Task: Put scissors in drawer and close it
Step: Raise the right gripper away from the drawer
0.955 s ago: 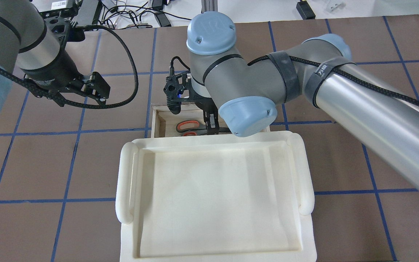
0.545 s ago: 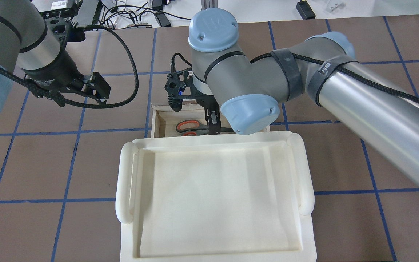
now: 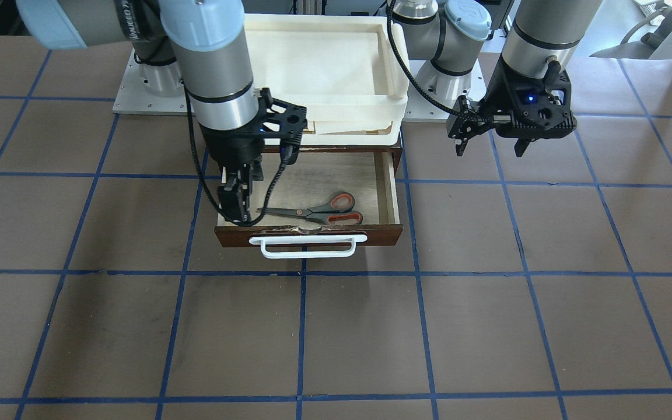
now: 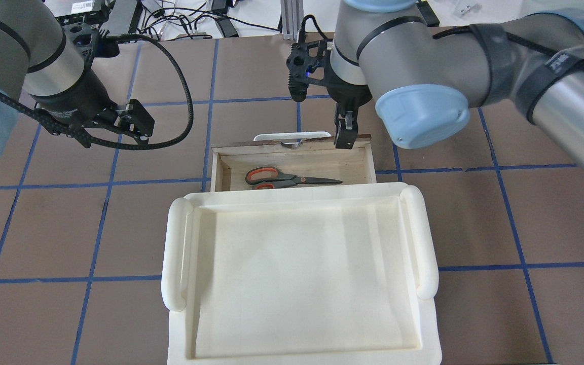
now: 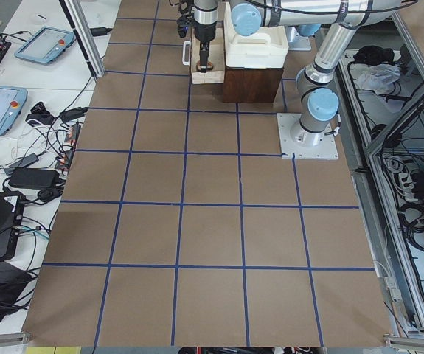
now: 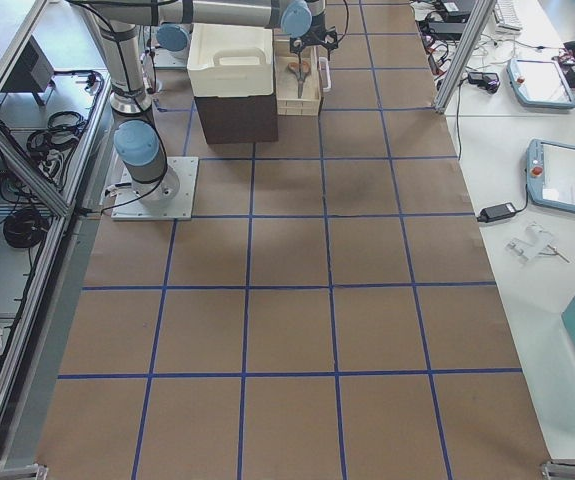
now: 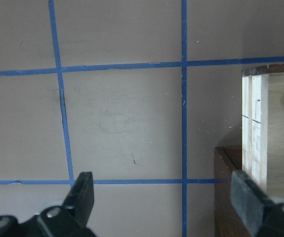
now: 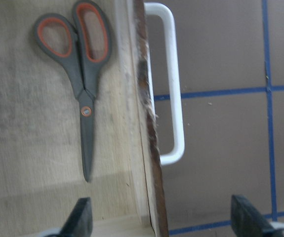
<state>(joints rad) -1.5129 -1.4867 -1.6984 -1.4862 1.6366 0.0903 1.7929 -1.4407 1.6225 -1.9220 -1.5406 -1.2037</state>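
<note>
The scissors (image 4: pixel 282 178), grey handles lined in orange-red, lie flat in the open drawer (image 4: pixel 292 150); they also show in the front view (image 3: pixel 312 211) and the right wrist view (image 8: pixel 85 98). The drawer's dark brown front (image 3: pixel 312 234) carries a white bar handle (image 3: pixel 307 245). My right gripper (image 4: pixel 345 133) is open and empty over the drawer's front near one corner; in the right wrist view (image 8: pixel 161 222) the front board runs between its fingers. My left gripper (image 4: pixel 137 121) is open and empty over bare table beside the drawer, which shows at the left wrist view's right edge (image 7: pixel 253 128).
A cream-white plastic tray (image 4: pixel 175 253) sits on top of the dark cabinet behind the drawer and hides the drawer's rear part from above. Brown table with blue tape grid lines (image 3: pixel 301 326) stretches in front of the handle.
My right gripper has come off the scissors and moved away from the robot to the drawer's front edge. The scissors stay lying in the drawer. The left arm has not moved.
</note>
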